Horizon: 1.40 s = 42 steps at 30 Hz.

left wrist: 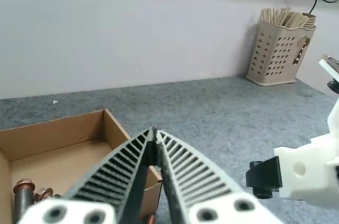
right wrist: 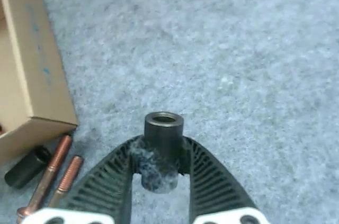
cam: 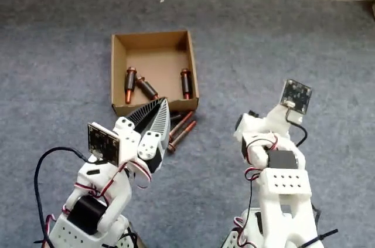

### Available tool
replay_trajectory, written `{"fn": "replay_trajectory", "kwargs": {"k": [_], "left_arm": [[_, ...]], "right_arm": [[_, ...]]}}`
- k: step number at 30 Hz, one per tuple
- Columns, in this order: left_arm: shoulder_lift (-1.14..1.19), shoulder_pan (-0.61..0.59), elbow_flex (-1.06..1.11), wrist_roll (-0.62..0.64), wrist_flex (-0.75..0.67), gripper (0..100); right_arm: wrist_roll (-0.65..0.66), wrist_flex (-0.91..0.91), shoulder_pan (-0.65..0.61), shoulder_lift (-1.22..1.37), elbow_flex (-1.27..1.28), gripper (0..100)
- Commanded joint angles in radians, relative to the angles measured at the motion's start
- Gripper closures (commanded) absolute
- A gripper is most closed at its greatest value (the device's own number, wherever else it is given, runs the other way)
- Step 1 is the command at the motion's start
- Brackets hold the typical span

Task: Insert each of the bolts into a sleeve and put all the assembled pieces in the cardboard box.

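right gripper (right wrist: 161, 144): closed part-way round a dark metal cylindrical sleeve (right wrist: 164, 126), held upright with the bore facing up, low over the carpet.
left gripper (left wrist: 156, 136): fingers pressed together with nothing seen between them; tips sit just above the near wall of the brown open-topped cardboard box (cam: 120, 54).
loose parts: two copper-coloured threaded bolts (right wrist: 50, 173) lie side by side on the grey carpet-like table cover (cam: 293, 37), just outside the box's near corner; a second dark sleeve (right wrist: 26, 167) lies beside them against the box wall.
in box: three assembled pieces (cam: 147, 88) lie on the floor of the box.
step in hand (judgement): two assemblies remain; the left arm needs to fetch a bolt for the held sleeve.
doing it well: open the left fingers wide, take one bolt near its head so the threaded end sticks out, then line it up with the bore before pushing. keep the sleeve steady.
edges: the bolts touch each other and lie close to the box wall and the other sleeve, so a grab may drag a neighbour.
open room: wide bare carpet lies between the arms, good for mating; the beige perforated plastic basket (left wrist: 280, 49) stands well apart.
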Motion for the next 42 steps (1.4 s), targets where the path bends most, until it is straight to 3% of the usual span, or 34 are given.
{"fn": "replay_trajectory", "kwargs": {"k": [1,4,17,21,24,37,42], "left_arm": [[0.156,0.013,-0.005,0.008,-0.132,99],[0.343,0.013,-0.062,0.011,-0.187,99],[1.236,0.016,-0.466,0.008,-0.189,99],[1.431,0.041,-0.555,0.008,-0.184,90],[1.518,0.051,-0.591,0.008,-0.184,85],[1.698,0.045,-0.677,0.006,-0.173,85],[1.810,0.051,-0.829,0.006,0.049,85]], "right_arm": [[-0.017,-0.022,0.021,-0.030,-0.012,99.3],[-0.015,-0.022,0.021,-0.030,-0.012,99.3],[-0.015,-0.022,0.016,-0.030,-0.008,99.3],[-0.015,-0.022,0.013,-0.030,-0.008,99.3],[-0.014,-0.022,0.013,-0.030,-0.008,99.3],[-0.014,-0.022,-0.024,-0.030,-0.008,99.3],[-0.014,-0.022,-0.024,-0.030,-0.008,99.3]]}}
